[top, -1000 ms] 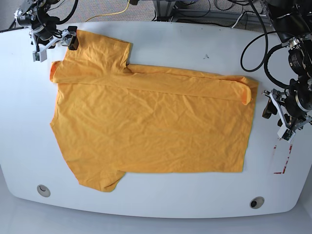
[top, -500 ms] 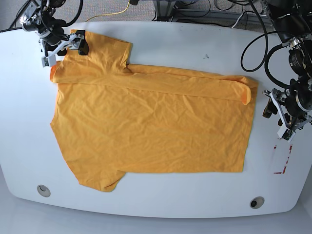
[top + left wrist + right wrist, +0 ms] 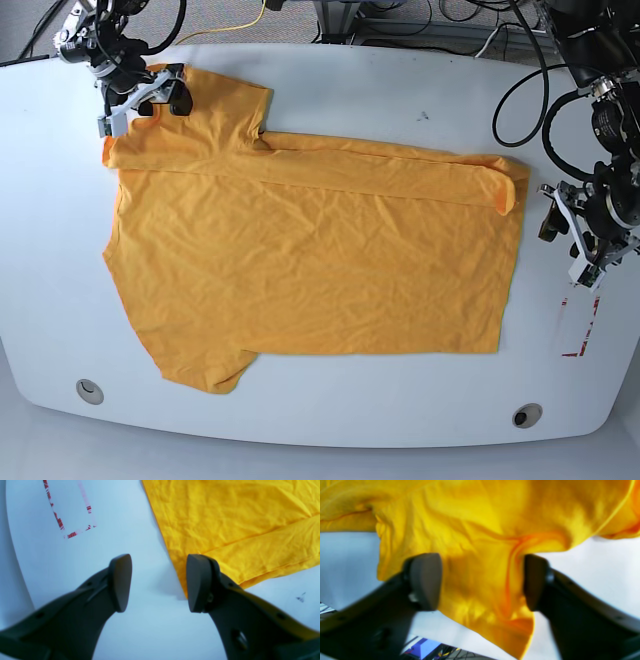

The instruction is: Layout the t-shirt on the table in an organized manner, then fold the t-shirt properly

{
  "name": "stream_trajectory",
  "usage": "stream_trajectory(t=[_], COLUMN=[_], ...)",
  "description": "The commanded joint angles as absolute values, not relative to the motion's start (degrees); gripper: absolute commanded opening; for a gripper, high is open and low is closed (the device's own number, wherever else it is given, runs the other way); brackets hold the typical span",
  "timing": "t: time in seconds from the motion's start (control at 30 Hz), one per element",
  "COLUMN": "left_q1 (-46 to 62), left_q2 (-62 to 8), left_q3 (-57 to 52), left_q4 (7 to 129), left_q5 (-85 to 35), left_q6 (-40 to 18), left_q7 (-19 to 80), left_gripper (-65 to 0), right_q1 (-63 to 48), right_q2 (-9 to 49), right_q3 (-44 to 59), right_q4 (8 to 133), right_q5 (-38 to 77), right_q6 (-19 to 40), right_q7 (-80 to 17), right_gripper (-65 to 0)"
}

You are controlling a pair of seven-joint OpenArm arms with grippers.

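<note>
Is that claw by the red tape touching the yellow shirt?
Apart. The left wrist view shows the left gripper open above bare table, beside the t-shirt.

- A yellow cable (image 3: 240, 27) runs across the grey floor beyond the far table edge.
- Black cables (image 3: 420, 38) lie bundled near a metal frame (image 3: 335, 18) there.

- t-shirt (image 3: 480, 530) fills top, rumpled, blurry, one flap hanging twd 6 o'clock
- right gripper (image 3: 482, 580) jaws apart, cloth btwn them
- table (image 3: 595, 562) at 3 & 9 o'clock
</note>
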State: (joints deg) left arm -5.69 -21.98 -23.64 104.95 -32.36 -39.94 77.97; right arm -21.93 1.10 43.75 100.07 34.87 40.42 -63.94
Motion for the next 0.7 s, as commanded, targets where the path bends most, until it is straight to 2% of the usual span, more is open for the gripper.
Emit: stream_trajectory(t=[0.0,0.1,0.13,0.17,0.43,0.67], left_q1=[-6.55,-6.55,-6.55,-6.55,-6.37,-5.41], left_q2=[-22.9,-22.9,-22.9,-22.9,-22.9,-22.81], left_q3=[-23.96,-23.96,-23.96,-23.96,-23.96,-23.78], left_q4=[105.71,105.71,105.71,105.71,105.63,105.54], left_q5=[-32.75,-32.75,-32.75,-32.75,-32.75,-32.66], left_q6=[-40.0,-40.0,-40.0,-40.0,-40.0,-40.0], left_q7=[76.88,76.88,76.88,76.88,76.88,76.88], left_gripper=[-32.4,-32.4,-32.4,-32.4,-32.4,-32.4], right_q1=[-22.37,-22.02,-21.67,-21.58,-21.14,-17.01], right_q2=[1.01,1.01,1.01,1.01,1.1,3.56], right_q3=[43.56,43.47,43.47,43.47,43.47,43.65], right_q4=[100.09,100.18,100.18,100.18,106.68,110.2], right_q5=[33.54,33.54,33.54,33.54,33.8,44.18], right_q6=[40.0,40.0,40.0,40.0,40.0,40.0], right_q7=[-66.77,-66.86,-66.86,-66.86,-67.12,-73.71], right_gripper=[-42.0,-59.0,-63.4,-65.0,-63.7,-63.7])
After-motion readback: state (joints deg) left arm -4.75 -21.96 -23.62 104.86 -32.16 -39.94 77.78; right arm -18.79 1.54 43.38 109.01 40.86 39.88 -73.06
